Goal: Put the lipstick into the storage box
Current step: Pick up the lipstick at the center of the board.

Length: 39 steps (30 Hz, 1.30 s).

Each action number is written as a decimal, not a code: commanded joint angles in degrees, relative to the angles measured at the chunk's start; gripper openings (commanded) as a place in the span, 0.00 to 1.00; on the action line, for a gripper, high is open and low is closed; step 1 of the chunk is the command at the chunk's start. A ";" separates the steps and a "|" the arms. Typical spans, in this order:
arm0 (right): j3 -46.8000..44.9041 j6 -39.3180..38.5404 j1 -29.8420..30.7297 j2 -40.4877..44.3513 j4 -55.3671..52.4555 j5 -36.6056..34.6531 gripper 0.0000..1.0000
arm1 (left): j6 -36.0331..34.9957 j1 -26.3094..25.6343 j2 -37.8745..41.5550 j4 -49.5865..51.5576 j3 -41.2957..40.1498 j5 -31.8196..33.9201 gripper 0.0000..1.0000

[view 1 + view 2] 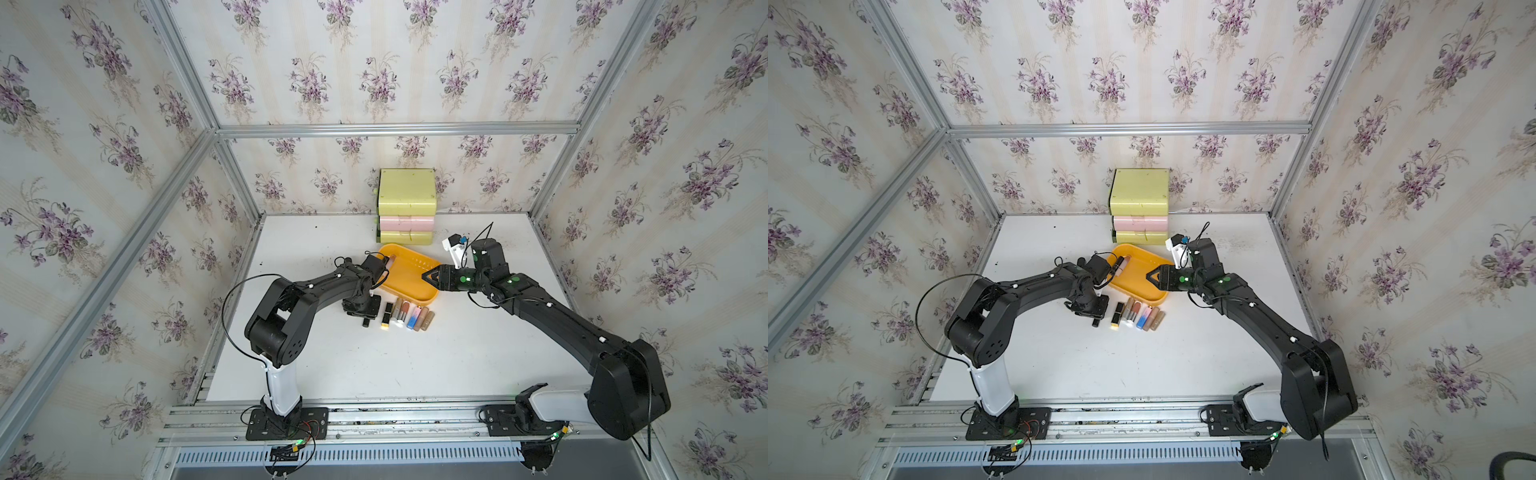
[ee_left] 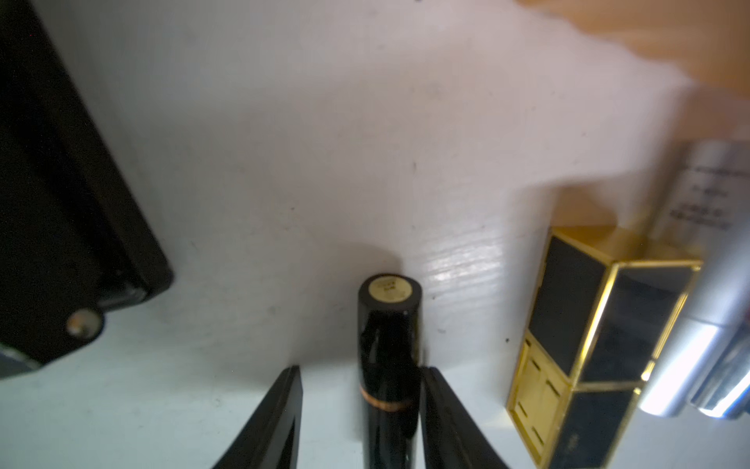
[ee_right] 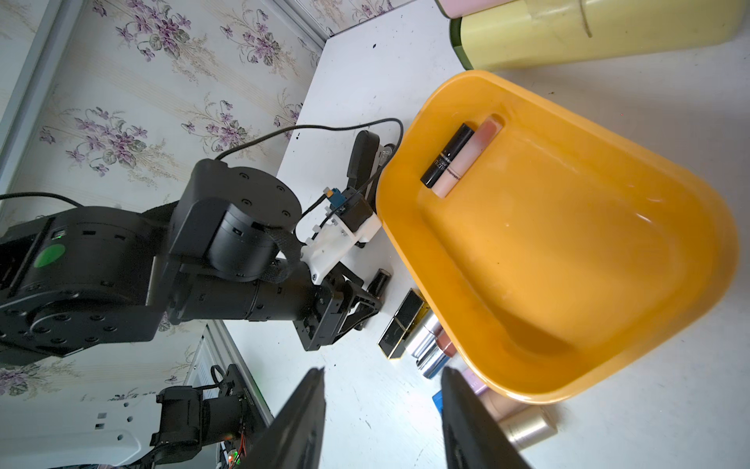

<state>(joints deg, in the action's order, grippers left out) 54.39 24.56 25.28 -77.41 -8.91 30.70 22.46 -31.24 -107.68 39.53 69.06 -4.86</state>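
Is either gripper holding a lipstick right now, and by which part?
Nothing gripped yet. The left gripper straddles the black lipstick mid-body near its copper band, with a gap at one finger. The right gripper is open, empty.

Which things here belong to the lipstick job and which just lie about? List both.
Job: storage box; black lipstick straddled by the left gripper; lipstick row beside the box; two lipsticks inside it.
Lying about: yellow-and-pink drawer unit.
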 commanded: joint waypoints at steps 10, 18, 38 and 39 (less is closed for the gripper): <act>0.32 -0.12 -0.04 0.24 0.82 0.07 0.50 | -0.78 -0.02 -0.69 1.13 -1.74 -2.78 0.25; -0.17 0.24 -0.08 0.31 1.00 -0.29 0.50 | -1.05 -0.04 1.74 0.83 -3.30 -4.25 0.16; -0.78 -0.07 -2.20 2.82 0.52 -0.91 0.50 | -5.61 0.09 17.19 10.00 10.59 -9.62 0.18; -0.86 -0.11 -2.40 3.08 0.49 -0.90 0.50 | -6.15 0.07 16.25 10.55 12.76 -9.76 0.18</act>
<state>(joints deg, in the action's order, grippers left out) 53.74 24.47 23.22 -74.91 -8.91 30.13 19.07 -31.20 -89.76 46.63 77.97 -13.47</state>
